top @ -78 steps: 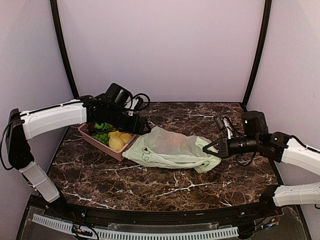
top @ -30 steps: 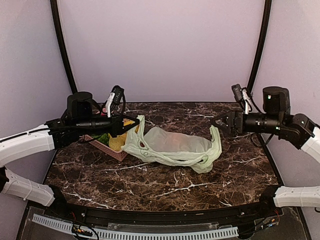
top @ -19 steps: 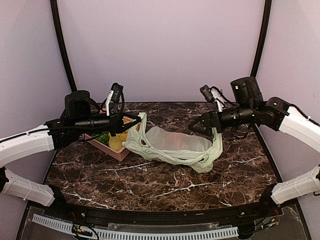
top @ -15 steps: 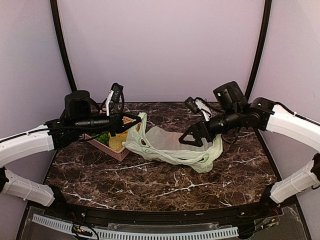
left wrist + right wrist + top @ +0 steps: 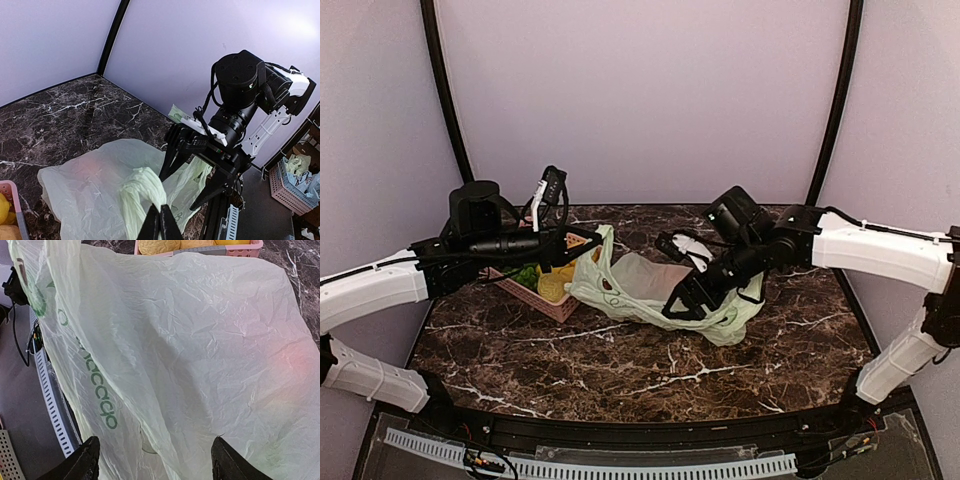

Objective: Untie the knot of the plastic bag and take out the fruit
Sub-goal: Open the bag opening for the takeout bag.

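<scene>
A pale green plastic bag (image 5: 638,282) lies on the dark marble table (image 5: 620,370). My left gripper (image 5: 592,243) is shut on the bag's twisted handle bunch (image 5: 142,187) and holds that end up; the left wrist view shows its jaws (image 5: 161,223) pinched together on the plastic. Whether a knot is still tied there I cannot tell. My right gripper (image 5: 682,303) hangs open over the middle of the bag, its fingertips (image 5: 86,461) wide apart with bag film (image 5: 190,350) below them. The fruit is inside the bag; only an orange-pink tint (image 5: 296,357) shows through.
A pink basket (image 5: 533,294) with yellow and green pieces stands at the left, just behind the lifted bag end; its rim (image 5: 240,250) also shows in the right wrist view. Pale lavender walls close the table's back and sides.
My right arm has swung in from the far right and come over the bag's middle, its jaws now wide open. My left gripper has shut on the handle and lifted it.
</scene>
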Robot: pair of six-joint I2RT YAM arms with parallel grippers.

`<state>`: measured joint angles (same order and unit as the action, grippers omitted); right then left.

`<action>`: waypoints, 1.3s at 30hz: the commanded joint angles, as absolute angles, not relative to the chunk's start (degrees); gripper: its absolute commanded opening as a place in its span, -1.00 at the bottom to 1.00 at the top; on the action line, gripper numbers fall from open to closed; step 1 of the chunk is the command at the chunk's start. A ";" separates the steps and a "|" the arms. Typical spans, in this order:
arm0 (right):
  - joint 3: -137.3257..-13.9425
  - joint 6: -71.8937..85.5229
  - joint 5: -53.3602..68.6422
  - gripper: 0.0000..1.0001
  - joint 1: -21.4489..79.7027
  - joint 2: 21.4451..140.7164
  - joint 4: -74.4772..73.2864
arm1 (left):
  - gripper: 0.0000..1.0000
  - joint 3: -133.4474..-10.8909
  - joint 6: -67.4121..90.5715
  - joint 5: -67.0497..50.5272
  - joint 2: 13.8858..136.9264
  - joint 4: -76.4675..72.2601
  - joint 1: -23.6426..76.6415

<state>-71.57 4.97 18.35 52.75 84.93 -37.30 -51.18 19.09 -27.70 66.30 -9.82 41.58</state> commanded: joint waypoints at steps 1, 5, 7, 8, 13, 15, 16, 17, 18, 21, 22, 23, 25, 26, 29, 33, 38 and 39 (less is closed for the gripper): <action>-73.21 3.41 14.27 0.43 54.19 86.55 -37.00 | -0.99 -50.88 18.46 -28.71 64.79 -10.52 41.46; -73.06 3.25 12.00 0.39 54.71 87.54 -36.71 | -0.99 -50.89 18.39 -28.86 64.78 -10.39 41.40; -72.99 3.23 11.14 0.35 54.88 87.87 -36.37 | -0.99 -50.89 18.38 -28.87 64.73 -10.33 41.37; -72.95 3.35 10.36 0.31 54.93 88.01 -36.04 | -0.99 -50.89 18.38 -28.80 64.76 -10.36 41.43; -71.83 3.95 4.66 0.00 55.11 88.57 -33.07 | -0.99 -50.76 18.46 -28.80 64.73 -10.46 41.40; -71.79 4.39 2.89 -0.29 55.10 88.43 -32.19 | -0.98 -50.80 18.39 -28.66 64.69 -10.27 41.46; -72.06 4.60 2.03 -0.45 55.11 88.27 -31.97 | -0.98 -50.87 18.26 -28.61 64.58 -10.15 41.48; -72.48 4.76 0.95 -0.58 55.04 88.11 -31.84 | -0.98 -50.88 18.19 -28.51 64.55 -9.83 41.44; -73.26 4.90 -0.52 -0.70 55.03 87.95 -31.76 | -0.98 -50.82 17.97 -28.32 64.41 -9.66 41.43; -75.90 5.12 -5.72 -0.92 53.87 87.65 -32.10 | -0.99 -50.73 17.77 -27.80 63.91 -8.99 41.43; -76.92 5.33 -6.47 -0.97 52.80 87.63 -32.29 | -0.98 -50.61 17.69 -27.63 63.64 -8.89 41.38; -78.09 5.59 -6.77 -1.00 51.58 87.68 -32.49 | -0.98 -50.44 17.68 -27.57 63.33 -8.64 41.33; -80.40 6.07 -7.41 -1.00 48.42 87.98 -33.03 | -0.98 -50.08 17.71 -27.11 62.65 -8.28 41.39; -81.56 6.25 -7.40 -1.00 46.70 88.23 -33.26 | -0.98 -49.87 17.74 -26.75 62.31 -8.18 41.39; -85.14 7.16 -6.83 -1.00 41.89 89.43 -34.13 | -0.98 -48.60 17.88 -25.80 60.63 -7.43 41.40; -88.94 9.14 -5.13 -1.00 36.58 90.71 -34.80 | -0.99 -47.38 17.64 -24.28 58.53 -5.23 41.37; -91.73 10.19 -2.23 -1.00 32.78 91.48 -34.73 | -0.98 -46.01 17.41 -22.40 56.57 -2.76 41.39; -92.06 10.20 -2.03 -1.00 32.59 91.56 -34.67 | -0.98 -45.99 17.23 -21.97 56.44 -2.35 41.40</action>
